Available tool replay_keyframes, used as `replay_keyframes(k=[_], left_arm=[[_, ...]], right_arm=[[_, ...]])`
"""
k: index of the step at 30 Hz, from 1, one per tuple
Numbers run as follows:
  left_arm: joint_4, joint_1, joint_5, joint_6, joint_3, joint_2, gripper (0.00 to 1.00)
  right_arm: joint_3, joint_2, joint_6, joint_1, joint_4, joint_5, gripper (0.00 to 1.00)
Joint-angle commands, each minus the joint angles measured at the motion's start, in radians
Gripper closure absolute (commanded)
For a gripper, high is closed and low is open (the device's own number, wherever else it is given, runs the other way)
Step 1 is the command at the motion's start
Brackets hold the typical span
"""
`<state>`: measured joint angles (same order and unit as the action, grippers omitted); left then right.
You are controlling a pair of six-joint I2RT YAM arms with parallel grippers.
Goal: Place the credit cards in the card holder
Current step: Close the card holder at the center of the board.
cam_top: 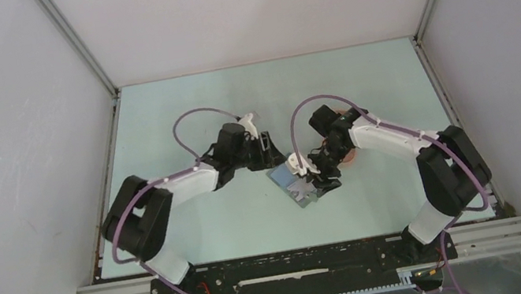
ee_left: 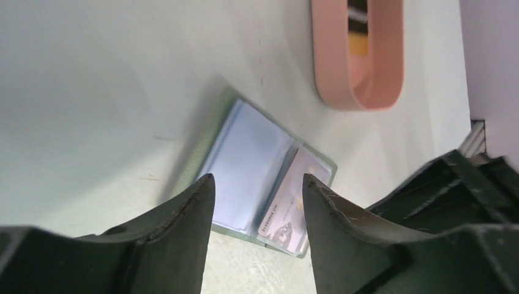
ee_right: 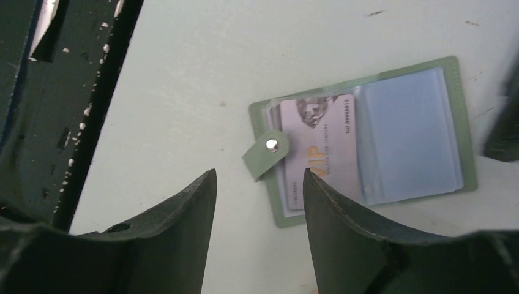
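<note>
Holder (ee_right: 367,138) open at worktop centre, silver card (ee_right: 321,153) in pocket. Left end effector (ee_left: 257,184) and right end effector (ee_right: 258,184) wide, empty. Dark card (ee_left: 358,24) seems in tray (ee_left: 358,92), right: grip by edge, slide in flat.

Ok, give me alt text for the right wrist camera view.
An open grey-green card holder lies flat on the pale table, a silvery card tucked in one pocket. The right claw hangs above it, open and empty.

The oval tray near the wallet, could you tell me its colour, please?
Salmon pink oval tray; clearest in the left wrist view.
</note>
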<state>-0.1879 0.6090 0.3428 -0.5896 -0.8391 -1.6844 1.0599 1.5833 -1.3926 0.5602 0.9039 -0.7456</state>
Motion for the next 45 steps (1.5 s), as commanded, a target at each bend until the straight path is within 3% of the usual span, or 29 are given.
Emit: replay_keyframes(k=[1, 6, 15, 20, 26, 31, 36, 40, 45], left_arm=[[0.037, -0.064, -0.120, 0.079, 0.034, 0.152, 0.36], [0.064, -0.121, -0.071, 0.100, 0.037, 0.165, 0.34], [0.093, -0.126, 0.063, 0.097, -0.036, 0.018, 0.34], [0.120, -0.126, 0.141, 0.098, -0.080, -0.068, 0.35], [0.141, -0.126, 0.223, 0.097, -0.112, -0.133, 0.37], [0.248, -0.126, 0.208, 0.137, -0.146, -0.165, 0.37], [0.319, -0.126, 0.203, 0.169, -0.176, -0.187, 0.39], [0.328, -0.126, 0.241, 0.157, -0.185, -0.202, 0.47], [0.351, -0.115, 0.283, 0.161, -0.186, -0.206, 0.48]], right_arm=[[0.093, 0.099, -0.007, 0.024, 0.055, -0.013, 0.36], [0.214, 0.227, -0.031, 0.045, 0.126, 0.047, 0.34], [0.310, 0.334, -0.104, 0.096, 0.234, 0.130, 0.38], [0.293, 0.336, -0.119, 0.115, 0.270, 0.154, 0.46], [0.255, 0.296, -0.118, 0.125, 0.268, 0.158, 0.66], [0.188, 0.231, -0.111, 0.128, 0.215, 0.164, 0.78], [0.139, 0.200, -0.102, 0.129, 0.172, 0.175, 0.84], [0.105, 0.188, -0.084, 0.130, 0.133, 0.192, 0.91], [0.063, 0.177, -0.074, 0.132, 0.082, 0.225, 0.93]])
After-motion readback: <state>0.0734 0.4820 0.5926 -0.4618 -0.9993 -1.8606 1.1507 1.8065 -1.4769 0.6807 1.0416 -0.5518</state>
